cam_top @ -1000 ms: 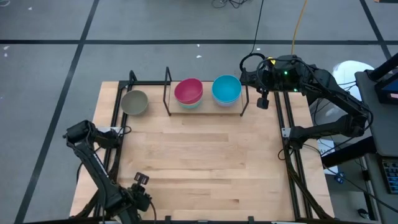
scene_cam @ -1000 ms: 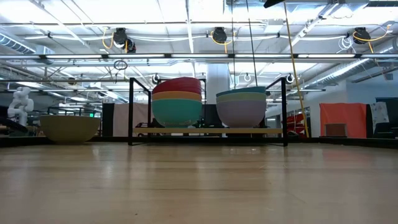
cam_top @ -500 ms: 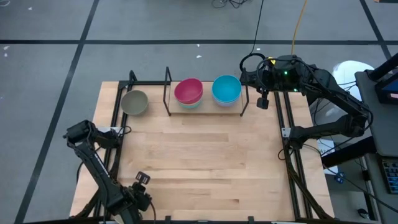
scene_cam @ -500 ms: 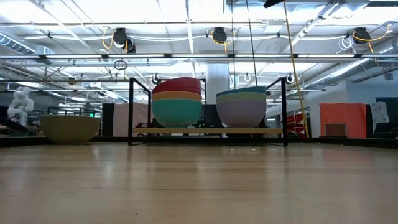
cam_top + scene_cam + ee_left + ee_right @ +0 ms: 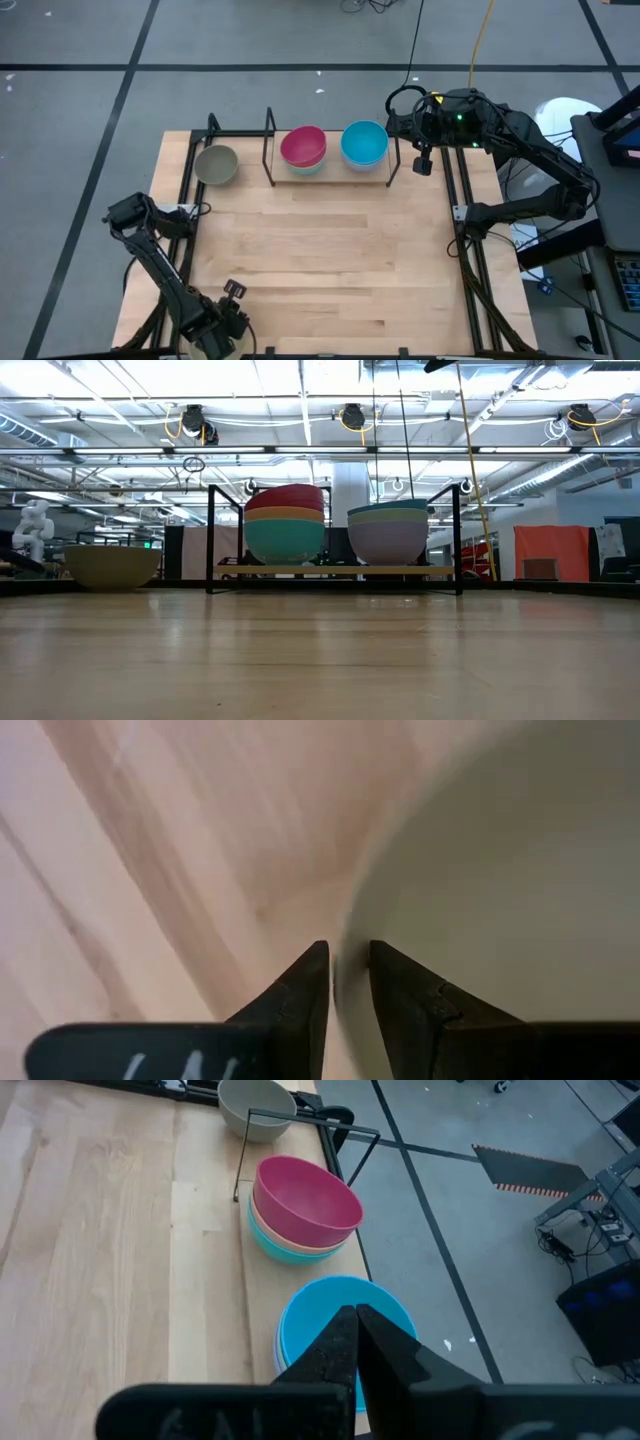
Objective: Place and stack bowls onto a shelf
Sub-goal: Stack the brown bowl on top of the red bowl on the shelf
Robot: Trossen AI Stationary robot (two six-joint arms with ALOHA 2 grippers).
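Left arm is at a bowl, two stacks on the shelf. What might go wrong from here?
1. The left pincer is set to pinch only the thin rim of the pale bowl, so it may tilt or slip when lifted.
2. The magenta-topped stack reaches about the top of the shelf frame, so adding a bowl could topple it.
3. The right pincer, shut, hangs beside the blue bowl, so the arms could clash.
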